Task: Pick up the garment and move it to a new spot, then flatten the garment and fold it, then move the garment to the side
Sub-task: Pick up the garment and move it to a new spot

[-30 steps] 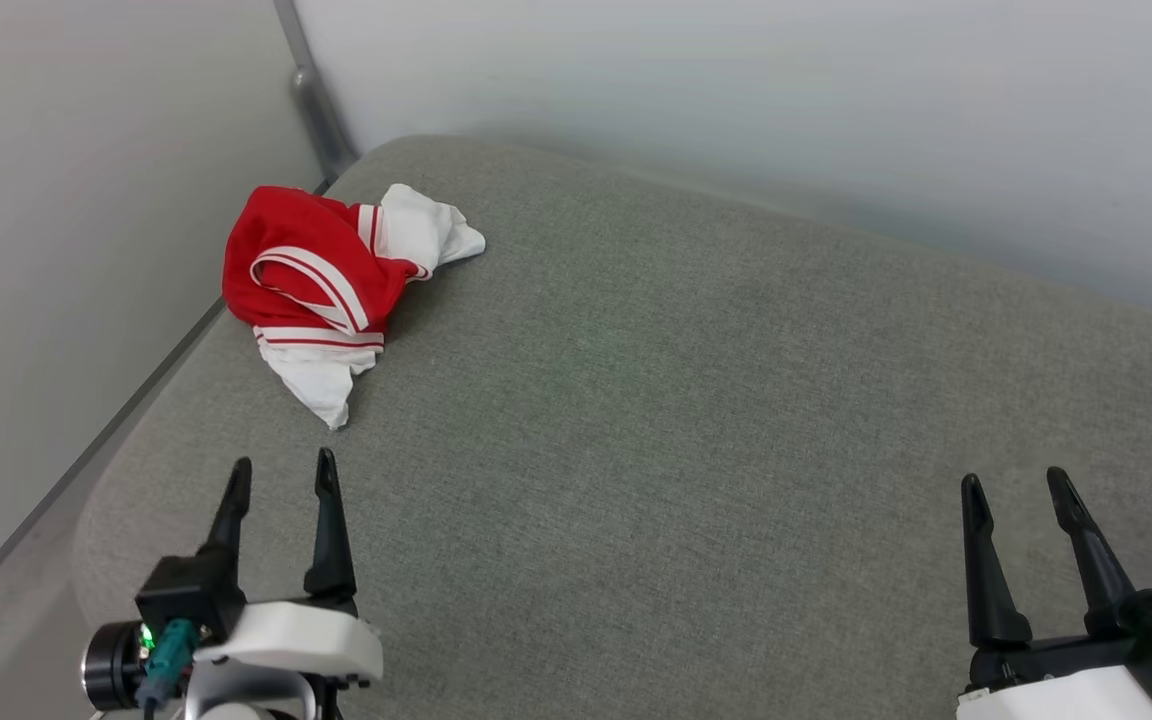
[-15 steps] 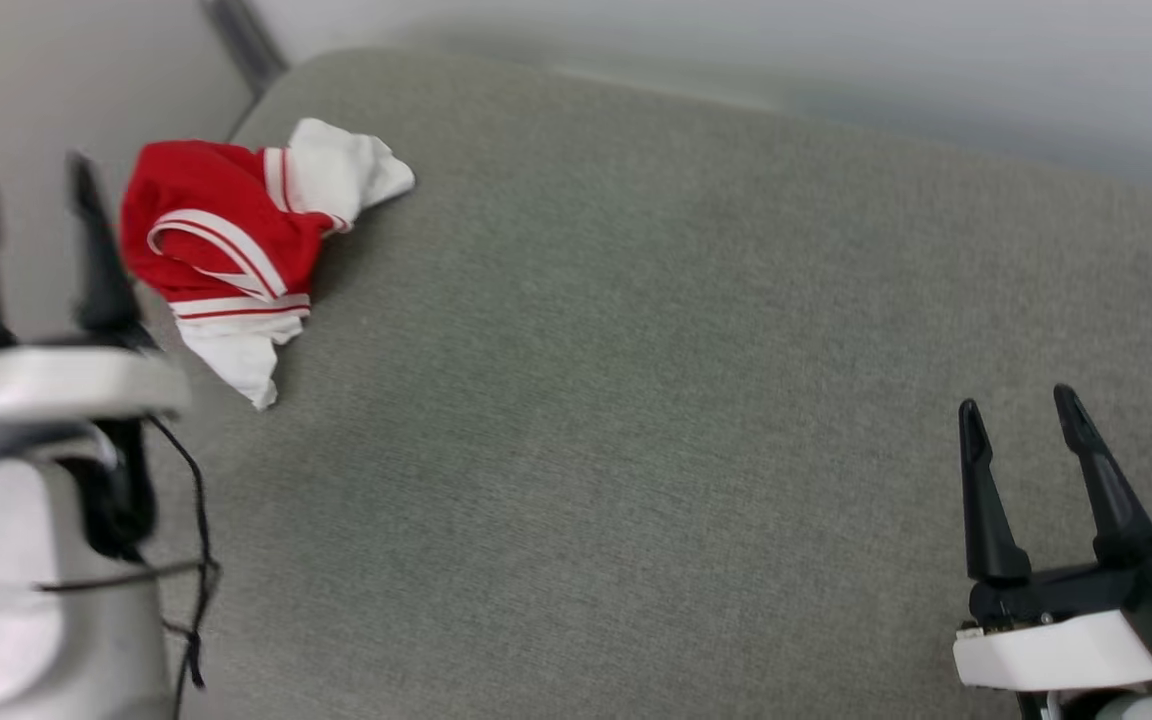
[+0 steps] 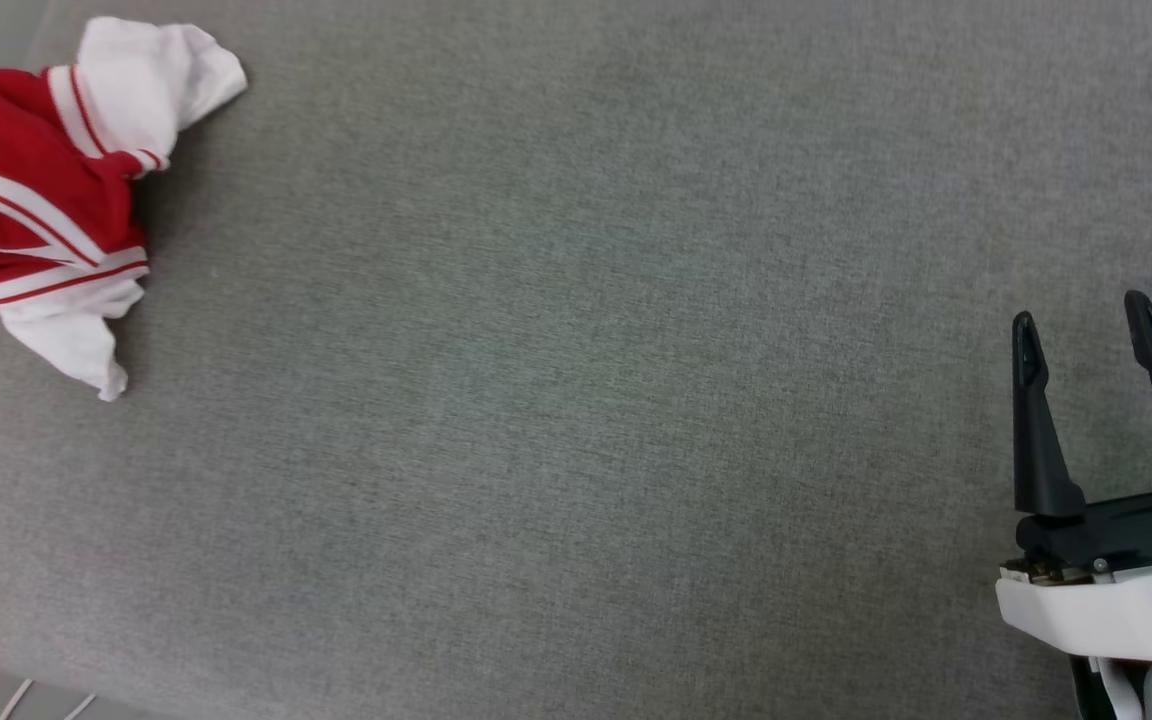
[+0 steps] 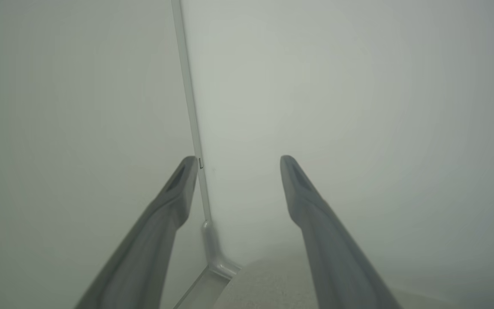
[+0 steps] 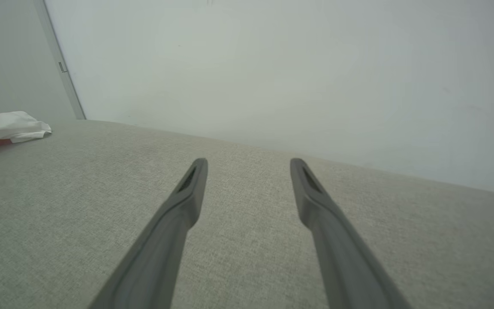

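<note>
The garment (image 3: 31,190) lies crumpled at the far left of the head view, a red bundle with white sleeves and red-and-white striped trim, partly cut off by the frame edge. In the right wrist view the garment (image 5: 4,128) shows small at the left edge. My right gripper (image 3: 1086,320) stands open at the lower right, far from the garment, nothing between its fingers; in its own view the right gripper (image 5: 249,163) points over the grey surface. My left gripper (image 4: 238,161) is open and empty, raised and aimed at the wall corner.
A grey fabric cushion (image 3: 576,400) carries everything. Pale walls meet at a corner strip (image 4: 191,116) behind it, and the back wall (image 5: 272,64) runs along the cushion's far edge. The cushion's front edge shows at the lower left (image 3: 26,680).
The head camera has tilted down and turned, so the whole picture shifted and the walls left view. The left arm rose up and out of the head view. The garment itself lies as before.
</note>
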